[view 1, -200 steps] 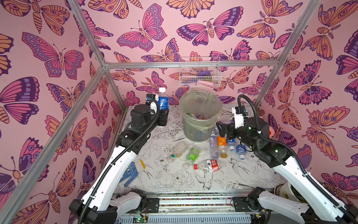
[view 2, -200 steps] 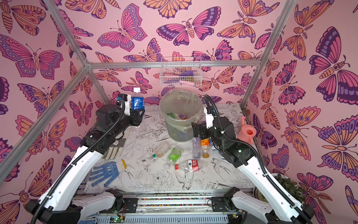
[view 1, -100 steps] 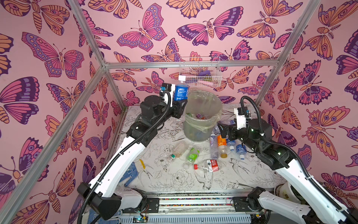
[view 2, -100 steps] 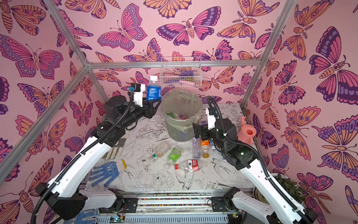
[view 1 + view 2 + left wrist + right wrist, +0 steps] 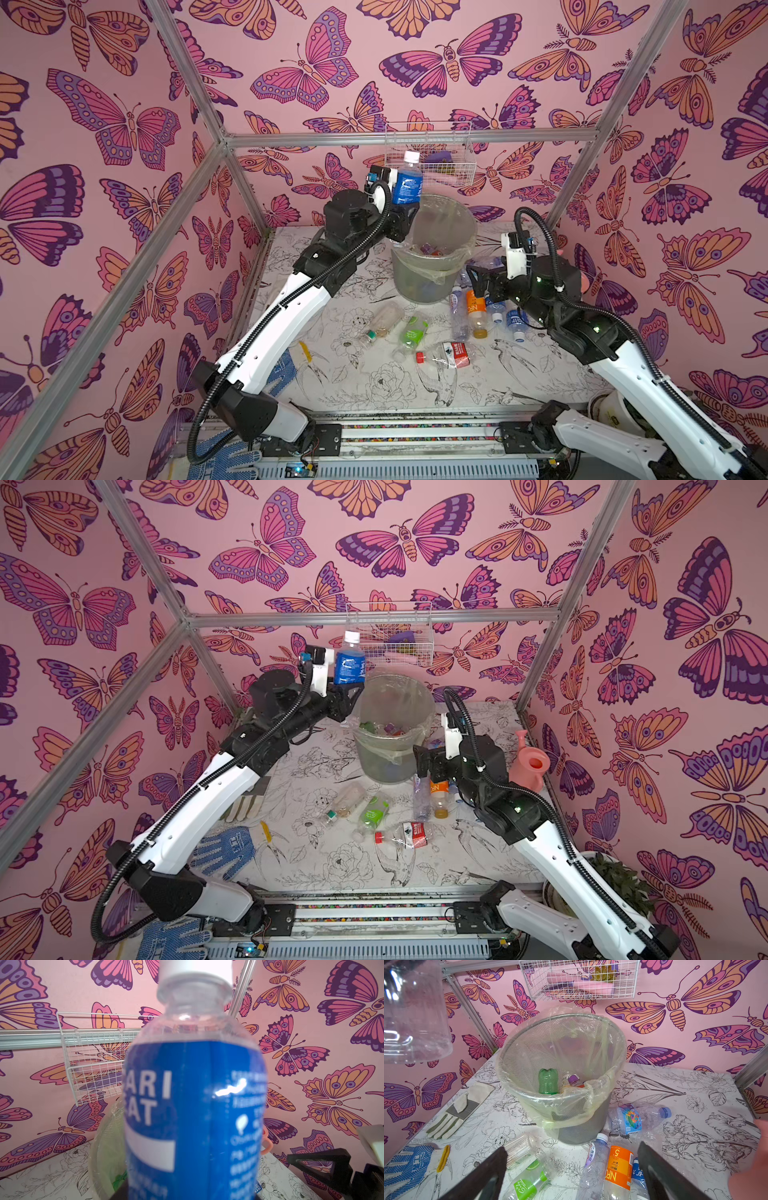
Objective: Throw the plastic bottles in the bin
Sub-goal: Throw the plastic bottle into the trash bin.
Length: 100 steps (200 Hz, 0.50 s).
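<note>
Left gripper (image 5: 404,210), pinching the blue-labelled bottle (image 5: 408,188) upright, has swung across to the bin (image 5: 415,286) rim; release looks next. Right gripper (image 5: 572,1169) hangs spread, empty.

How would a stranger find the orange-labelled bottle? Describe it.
Start at the grey bin with its clear liner. In front of it, by the right gripper, several bottles lie side by side. The orange-labelled bottle sits between a clear bottle and blue-labelled ones, the only orange label there.

2 arms (image 5: 286,320): white shells, black joints (image 5: 245,407), black ribbed cable conduits (image 5: 552,249).
</note>
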Each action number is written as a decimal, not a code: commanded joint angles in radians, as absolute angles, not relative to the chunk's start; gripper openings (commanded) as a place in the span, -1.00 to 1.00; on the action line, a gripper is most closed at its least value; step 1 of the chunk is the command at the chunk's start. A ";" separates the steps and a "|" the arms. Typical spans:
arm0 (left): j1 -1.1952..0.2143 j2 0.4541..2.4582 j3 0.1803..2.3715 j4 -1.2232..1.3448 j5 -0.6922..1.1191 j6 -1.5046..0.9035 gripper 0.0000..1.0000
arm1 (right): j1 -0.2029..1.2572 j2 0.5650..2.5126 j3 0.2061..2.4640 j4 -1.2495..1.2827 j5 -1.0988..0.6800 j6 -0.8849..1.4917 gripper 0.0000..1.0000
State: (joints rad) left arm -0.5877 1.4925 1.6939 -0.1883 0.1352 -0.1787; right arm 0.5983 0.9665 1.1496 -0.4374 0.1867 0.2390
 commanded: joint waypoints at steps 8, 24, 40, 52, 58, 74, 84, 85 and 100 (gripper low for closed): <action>-0.598 1.546 1.751 -0.152 0.159 -0.166 -0.98 | 0.606 0.947 1.140 -0.444 0.207 0.248 0.98; -0.603 1.572 1.774 -0.151 0.166 -0.166 -0.98 | 0.606 0.942 1.135 -0.444 0.210 0.247 0.98; -0.603 1.596 1.792 -0.149 0.165 -0.164 -0.97 | 0.606 0.937 1.129 -0.445 0.213 0.247 0.98; -0.603 1.615 1.805 -0.149 0.166 -0.161 -0.97 | 0.606 0.934 1.126 -0.444 0.216 0.245 0.98; -0.605 1.623 1.810 -0.150 0.165 -0.161 -0.96 | 0.606 0.932 1.125 -0.444 0.219 0.244 0.98; -0.605 1.649 1.822 -0.149 0.164 -0.160 -0.94 | 0.607 0.925 1.120 -0.446 0.221 0.244 0.98; -0.605 1.664 1.832 -0.150 0.164 -0.160 -0.92 | 0.606 0.923 1.118 -0.448 0.224 0.244 0.98; -0.605 1.666 1.832 -0.150 0.164 -0.160 -0.92 | 0.606 0.922 1.118 -0.448 0.224 0.244 0.98; -0.605 1.690 1.843 -0.149 0.164 -0.159 -0.88 | 0.606 0.918 1.116 -0.450 0.225 0.242 0.98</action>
State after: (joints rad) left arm -0.5972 1.6558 1.8061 -0.1791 0.1509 -0.1722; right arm 0.5983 0.9352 1.1206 -0.4385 0.2043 0.2386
